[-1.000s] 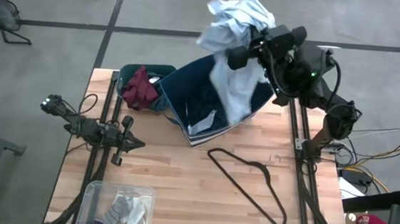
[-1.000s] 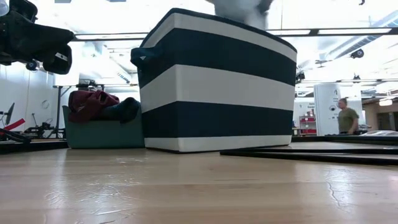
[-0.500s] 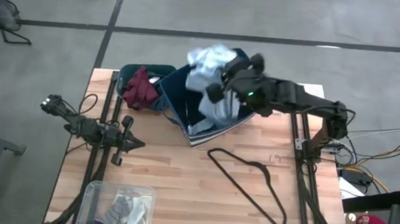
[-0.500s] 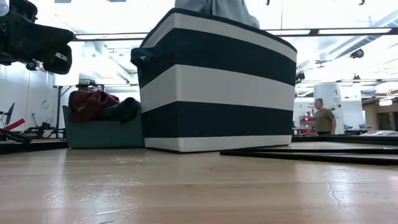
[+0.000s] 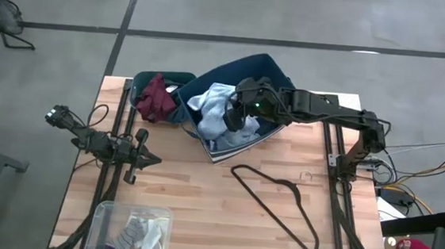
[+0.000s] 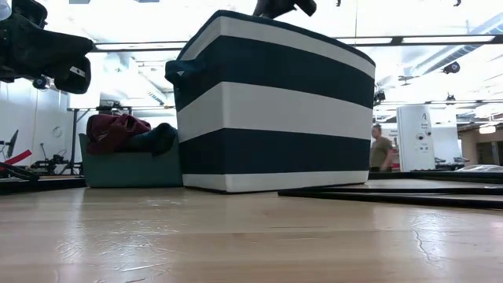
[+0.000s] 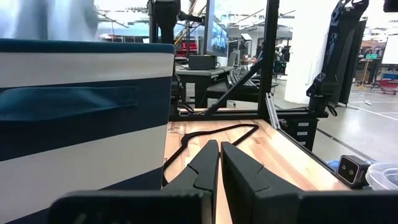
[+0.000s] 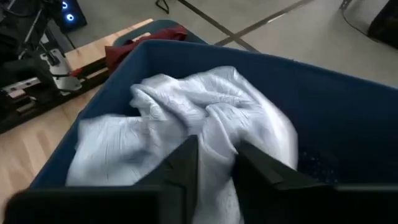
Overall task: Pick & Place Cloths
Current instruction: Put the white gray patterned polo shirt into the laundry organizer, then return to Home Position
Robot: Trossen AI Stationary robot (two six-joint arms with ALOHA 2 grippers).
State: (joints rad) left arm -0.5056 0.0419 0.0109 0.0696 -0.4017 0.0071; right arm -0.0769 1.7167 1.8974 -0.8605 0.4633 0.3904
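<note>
Lying crumpled inside the box (image 5: 252, 71), the pale shirt (image 5: 210, 104) is one soft, wrinkled heap of thin blue-white cloth, bunched into rounded folds against the navy lining. The right gripper (image 8: 214, 163) reaches down into the box, its two dark fingers (image 8: 185, 163) parted around a fold of the shirt. The box is a big fabric tub with broad navy and white bands on its outer walls and a slot handle in its side; it stands toward the far side of the desk (image 5: 200, 210), which is pale wood planking. Just beside the box, a small teal bin (image 5: 148, 81) holds one maroon piece (image 5: 155, 95), soft and rumpled, with something dark next to it. One thin dark hanger (image 5: 280, 205) lies flat on the wood nearer the front, apart from the box. A clear tub (image 5: 109, 215) at the front left corner holds small white and grey socks (image 5: 141, 233); their count cannot be told. The left gripper (image 7: 219, 163) waits low over the left of the desk, its fingers nearly pressed together on nothing.
</note>
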